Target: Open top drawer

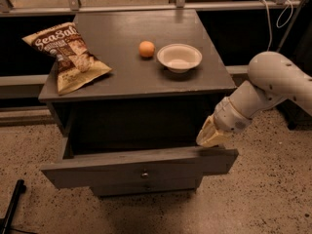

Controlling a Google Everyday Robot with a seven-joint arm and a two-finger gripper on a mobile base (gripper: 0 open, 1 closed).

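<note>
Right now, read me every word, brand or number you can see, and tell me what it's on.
"SeaSal": large letters on the chip bag; the ending is unclear.
Smaller print on the bag: too blurred to read.
No text on the bowl, orange, top drawer, or the claw at the drawer's right end.

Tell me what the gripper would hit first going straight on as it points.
The gripper, angled downward, sits at the open top drawer's front edge, so that edge comes first; whether they touch is unclear.
</note>
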